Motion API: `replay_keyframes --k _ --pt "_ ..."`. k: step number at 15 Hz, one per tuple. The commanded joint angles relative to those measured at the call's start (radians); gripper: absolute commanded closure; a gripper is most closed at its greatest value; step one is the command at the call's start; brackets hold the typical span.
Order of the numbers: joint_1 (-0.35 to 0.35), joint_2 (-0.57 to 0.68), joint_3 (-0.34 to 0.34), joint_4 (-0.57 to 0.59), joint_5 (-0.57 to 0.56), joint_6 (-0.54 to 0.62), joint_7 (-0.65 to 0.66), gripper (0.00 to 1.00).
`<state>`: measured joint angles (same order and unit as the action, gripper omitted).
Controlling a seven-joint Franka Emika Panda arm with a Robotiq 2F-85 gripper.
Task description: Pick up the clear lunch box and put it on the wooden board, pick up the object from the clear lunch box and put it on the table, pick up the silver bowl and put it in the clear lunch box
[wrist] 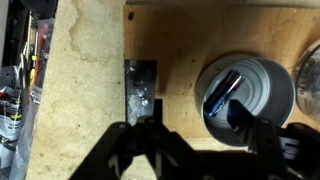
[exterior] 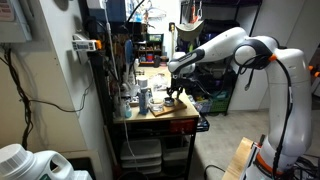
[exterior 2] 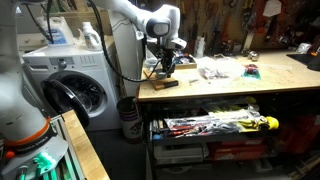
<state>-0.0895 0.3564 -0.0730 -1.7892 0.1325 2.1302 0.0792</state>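
Note:
In the wrist view the tan wooden board [wrist: 180, 40] lies on the lighter table [wrist: 85, 80]. On the board stands a round, pale container, the clear lunch box, with a blue and dark stick-shaped object [wrist: 222, 93] inside. A rounded shiny rim at the right edge looks like the silver bowl [wrist: 311, 68]. My gripper [wrist: 190, 125] is open just above the board. Its right finger reaches over the box's near rim beside the blue object. Its left finger is by a flat black strip [wrist: 140, 88]. Both exterior views show the gripper [exterior: 172, 95] [exterior 2: 165, 66] low over the table's end.
The workbench [exterior 2: 230, 92] carries clutter farther along, with papers and small tools [exterior 2: 225, 70]. Bottles and jars [exterior: 140, 98] stand near the board. A washing machine [exterior 2: 65, 85] stands beside the bench end. Drawers and tools [exterior 2: 215, 126] sit below.

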Motion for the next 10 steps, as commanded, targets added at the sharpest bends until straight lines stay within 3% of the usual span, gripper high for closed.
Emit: replay_keyframes --k 1,6,10 --pt "0.002 -0.003 0.005 -0.022 -0.020 -0.010 -0.031 0.63" --pt "-0.001 -0.015 0.009 -0.021 -0.013 -0.012 -0.051 0.98" --pt "-0.005 -0.026 0.009 -0.015 -0.012 -0.022 -0.073 1.00"
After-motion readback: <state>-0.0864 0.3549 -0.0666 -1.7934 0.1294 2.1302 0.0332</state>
